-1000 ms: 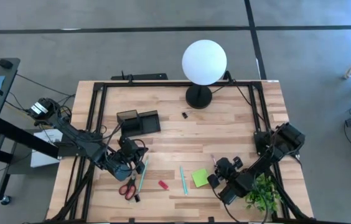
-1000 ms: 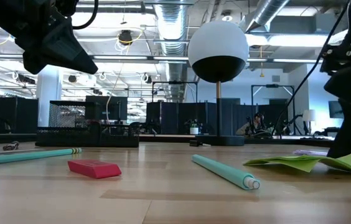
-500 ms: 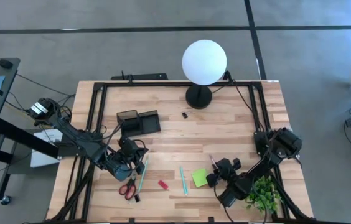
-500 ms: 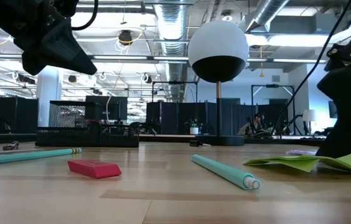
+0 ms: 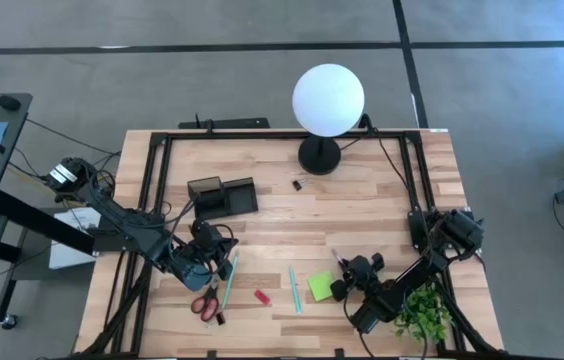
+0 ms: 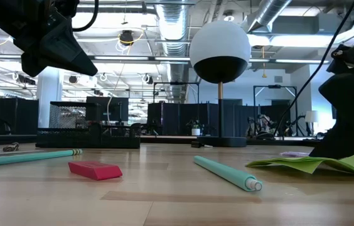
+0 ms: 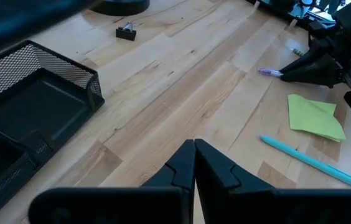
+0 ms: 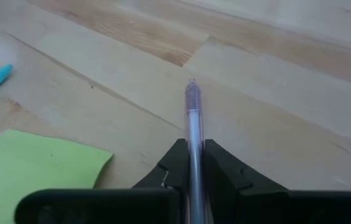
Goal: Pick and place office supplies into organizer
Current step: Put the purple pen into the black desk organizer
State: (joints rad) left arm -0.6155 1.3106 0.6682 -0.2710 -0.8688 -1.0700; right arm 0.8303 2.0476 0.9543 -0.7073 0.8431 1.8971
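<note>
- High view: the right gripper is low over the near right part of the wooden table, just right of the lime-green sticky-note pad, with a thin pink pen reaching out from its tip. The left gripper waits over the near left part, just far of the red-handled scissors. The black organizer stands far left of centre. A teal pen and a small red piece lie between the scissors and the pad; a black clip lies near the globe lamp. A green plant sits at the near right corner.
- Low view: the red piece and teal pen lie in the foreground, the pad at right under a dark arm; the organizer is far left.
- Left wrist view: the left gripper has its fingers pressed together with nothing between them; the organizer, clip, pad and teal pen are ahead.
- Right wrist view: the right gripper is clamped on the pink pen, which points away over the table; the pad lies just beside.
</note>
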